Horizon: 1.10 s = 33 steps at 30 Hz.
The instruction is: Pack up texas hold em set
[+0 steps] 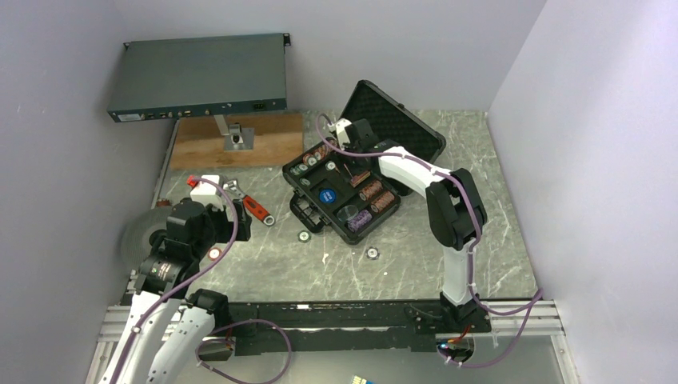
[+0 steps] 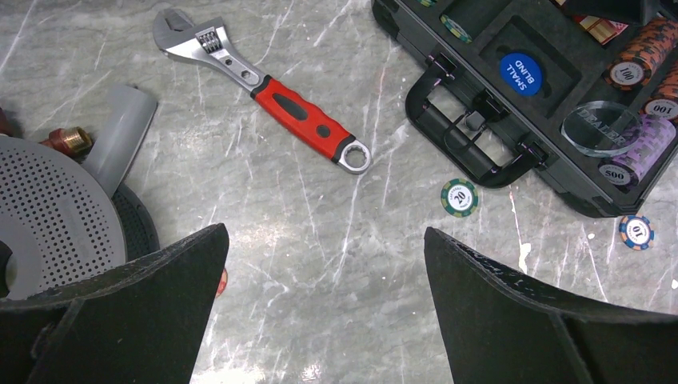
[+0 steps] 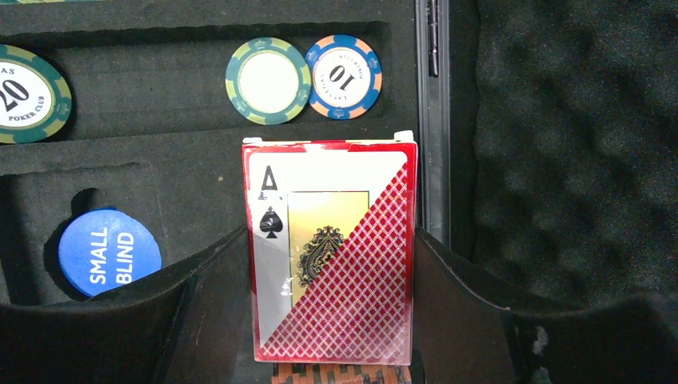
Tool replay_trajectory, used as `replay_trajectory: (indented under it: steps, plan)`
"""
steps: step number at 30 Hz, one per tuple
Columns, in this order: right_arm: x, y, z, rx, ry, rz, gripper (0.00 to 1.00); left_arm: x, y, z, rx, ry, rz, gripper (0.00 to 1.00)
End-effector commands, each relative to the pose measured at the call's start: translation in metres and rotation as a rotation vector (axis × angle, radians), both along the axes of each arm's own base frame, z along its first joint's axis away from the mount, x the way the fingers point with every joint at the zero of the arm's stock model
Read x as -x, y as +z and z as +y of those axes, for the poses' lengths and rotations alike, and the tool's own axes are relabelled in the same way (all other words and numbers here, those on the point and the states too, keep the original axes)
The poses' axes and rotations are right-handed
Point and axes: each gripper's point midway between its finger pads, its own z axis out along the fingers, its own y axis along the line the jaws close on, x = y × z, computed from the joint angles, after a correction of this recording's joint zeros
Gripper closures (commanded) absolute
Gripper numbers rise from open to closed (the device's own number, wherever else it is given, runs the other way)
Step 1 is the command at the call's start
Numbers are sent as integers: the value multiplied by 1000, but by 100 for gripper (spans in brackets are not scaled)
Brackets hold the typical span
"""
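A red card deck (image 3: 332, 252) is being gripped face up between the fingers of the right gripper (image 3: 328, 272), above the foam tray of the open black case (image 1: 396, 120), near a blue disc (image 3: 109, 252). The left gripper (image 2: 324, 240) is being held wide open and empty over the table (image 2: 264, 200), near a wrench (image 2: 300, 120). Two chips (image 2: 460, 198) are lying loose just outside the case.

A wrench (image 2: 297, 118) with a red handle lies flat on the grey marbled table (image 2: 320, 272), a round grey thing (image 2: 48, 212) full of little holes sits near it, and far back a flat grey box (image 1: 200, 84) stands above a brown wooden board (image 1: 276, 138).
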Motion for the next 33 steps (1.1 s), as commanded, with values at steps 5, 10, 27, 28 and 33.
replay_trajectory:
  steps: [5, 10, 27, 28, 33]
  plan:
    - [-10, 8, -9, -14, -42, -55, 81, -6, 9, -2, 7, -11, -37, 0]
    - [-8, 2, -7, -20, -30, -38, 80, -6, 9, -3, 8, -11, -35, 0]
    - [19, -4, -16, -16, -21, 30, 76, -6, 8, -2, 6, -6, -33, 0]
    - [19, -4, -16, -18, -23, 31, 75, -6, 8, -2, 5, -6, -34, 0]
    - [20, 2, -9, -48, -1, 39, 49, -7, 9, -2, 5, -5, -33, 0]
